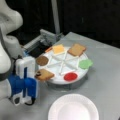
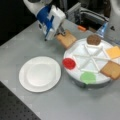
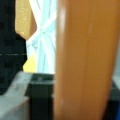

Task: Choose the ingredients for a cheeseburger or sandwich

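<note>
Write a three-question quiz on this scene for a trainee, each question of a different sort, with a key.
1. True or false: the white paper plate already carries a toast square.
2. Which piece is the gripper closed on? A) red disc B) toast square C) green leaf
3. Fill in: the yellow cheese square lies in the white sectioned ____.

Key:
1. False; the plate is bare.
2. B; held at the tray's edge.
3. tray; the patty and second toast square lie there too.
</note>
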Motion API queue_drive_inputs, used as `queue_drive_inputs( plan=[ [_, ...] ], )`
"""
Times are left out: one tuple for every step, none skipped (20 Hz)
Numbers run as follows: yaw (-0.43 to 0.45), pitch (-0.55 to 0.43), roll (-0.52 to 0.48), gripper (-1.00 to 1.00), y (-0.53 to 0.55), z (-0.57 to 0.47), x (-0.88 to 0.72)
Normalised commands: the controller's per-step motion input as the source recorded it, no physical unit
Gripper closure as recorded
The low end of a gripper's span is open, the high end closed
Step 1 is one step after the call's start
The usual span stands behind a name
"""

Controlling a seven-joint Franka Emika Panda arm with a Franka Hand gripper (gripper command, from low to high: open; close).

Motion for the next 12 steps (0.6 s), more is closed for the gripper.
queue_drive_inputs(
  plan=[
    [0.316,0.163,-0.029,1.0,-0.19,0.24,0.5],
    [0.317,0.164,-0.028,1.0,-0.18,0.19,0.5],
    [0.31,0.164,-0.027,1.0,-0.21,0.2,0.55],
    [0.299,0.175,-0.033,1.0,-0.25,0.19,0.59],
    [0.282,0.18,-0.045,1.0,-0.31,0.18,0.62],
    [0.259,0.175,-0.056,1.0,-0.39,0.16,0.64],
    [0.251,0.175,-0.048,1.0,-0.42,0.14,0.64],
    [0.23,0.164,-0.056,1.0,-0.47,0.11,0.65],
    [0.219,0.157,-0.055,1.0,-0.53,0.08,0.67],
    [0.212,0.15,-0.062,1.0,-0.57,0.04,0.7],
    [0.207,0.146,-0.074,1.0,-0.59,-0.01,0.72],
    [0.202,0.139,-0.091,1.0,-0.6,-0.07,0.74]
  ],
)
